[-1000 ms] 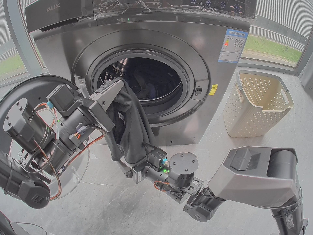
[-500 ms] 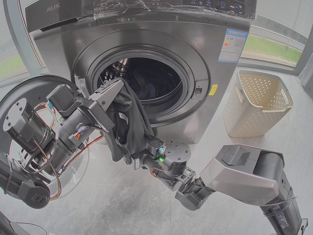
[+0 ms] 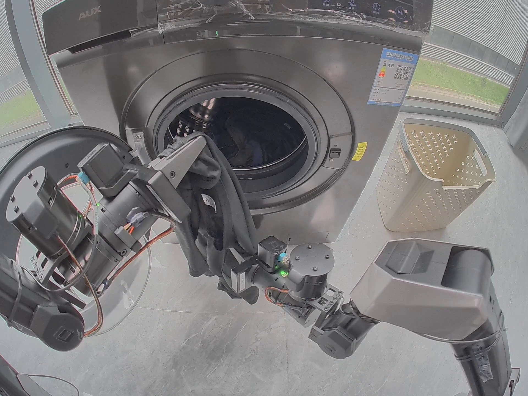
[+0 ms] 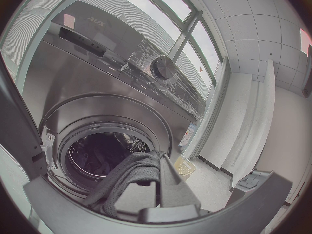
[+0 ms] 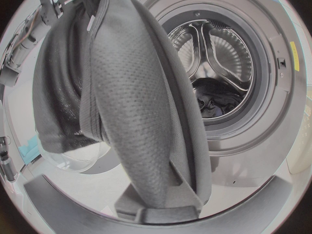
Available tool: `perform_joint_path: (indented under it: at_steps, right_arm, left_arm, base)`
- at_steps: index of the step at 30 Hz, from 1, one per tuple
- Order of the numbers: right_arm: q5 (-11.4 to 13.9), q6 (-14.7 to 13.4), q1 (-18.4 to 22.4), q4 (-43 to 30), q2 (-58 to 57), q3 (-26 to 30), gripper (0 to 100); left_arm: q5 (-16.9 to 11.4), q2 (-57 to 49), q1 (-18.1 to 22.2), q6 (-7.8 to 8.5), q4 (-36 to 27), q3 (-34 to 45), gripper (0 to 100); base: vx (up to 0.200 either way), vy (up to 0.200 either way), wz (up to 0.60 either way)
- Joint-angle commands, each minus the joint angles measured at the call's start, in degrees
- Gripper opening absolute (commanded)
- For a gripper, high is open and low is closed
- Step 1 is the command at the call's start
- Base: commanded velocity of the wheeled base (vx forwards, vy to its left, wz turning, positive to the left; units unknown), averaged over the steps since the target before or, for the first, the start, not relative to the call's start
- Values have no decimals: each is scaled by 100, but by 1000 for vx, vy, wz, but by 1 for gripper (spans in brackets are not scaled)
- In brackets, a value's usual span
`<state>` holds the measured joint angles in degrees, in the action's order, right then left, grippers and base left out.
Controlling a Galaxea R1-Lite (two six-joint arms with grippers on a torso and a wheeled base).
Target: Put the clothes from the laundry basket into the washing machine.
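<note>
Just outside the near left rim of the drum opening (image 3: 242,133), a dark grey garment (image 3: 223,215) hangs in gathered folds between the two arms, not yet inside. The left end effector (image 3: 187,149) is clenched on its upper end at the lip of the opening, while the right end effector (image 3: 234,270), lower and nearer, looks clamped on the bunched bottom end, with a small tail of cloth dangling beneath it. Other dark clothes (image 5: 216,103) already lie at the bottom of the drum. The washing machine (image 3: 341,78) has its round door (image 3: 49,149) swung open to the left, and the laundry basket (image 3: 440,215) stands on the floor to its right, well apart from the arms. To do this step well, the right arm should carry the lower end up and over the door seal so the whole bundle clears the lip before either grip lets go. The left arm should then push far enough into the drum that nothing slides back out. The dangling tail is the part most likely to catch on the seal or drape outside. Compared with a second ago, the garment still hangs in loose folds about as wide as before, with its lower end at the right end effector, which has closed in on the hem and shifted slightly right. The left arm has kept its place.
</note>
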<state>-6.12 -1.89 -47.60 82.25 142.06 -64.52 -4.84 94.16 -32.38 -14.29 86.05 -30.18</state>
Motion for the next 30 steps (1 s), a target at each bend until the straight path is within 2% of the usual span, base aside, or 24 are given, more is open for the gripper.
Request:
perform_joint_path:
  at_steps: [1, 6, 9, 17, 18, 28, 30]
  right_arm:
    - [6, 4, 6, 28, -881, 836, 0]
    - [67, 4, 85, 37, -1444, 1531, 0]
    - [146, -13, 120, 46, -1567, 1759, 0]
    - [146, -22, 313, 37, -1497, 1865, 0]
    - [146, -22, 340, 46, -1488, 1865, 100]
    - [85, -40, 454, -34, -1330, 1900, 100]
    - [76, -31, 454, -60, -1330, 2058, 100]
  left_arm:
    - [-8, 32, 135, -4, -1, 21, 0]
    - [-8, 50, 162, -4, -1, 39, 0]
    - [-8, 50, 162, -4, -1, 39, 0]
    - [-8, 6, 162, -4, -1, 48, 0]
    - [-8, 6, 162, -4, -1, 48, 0]
    - [-8, -29, 153, 5, -1, 13, 0]
    - [1, -29, 153, 5, -1, -5, 0]
  base:
    - [0, 0, 0]
    - [0, 0, 0]
    - [0, 0, 0]
    - [0, 0, 0]
    - [0, 0, 0]
    - [0, 0, 0]
    - [0, 0, 0]
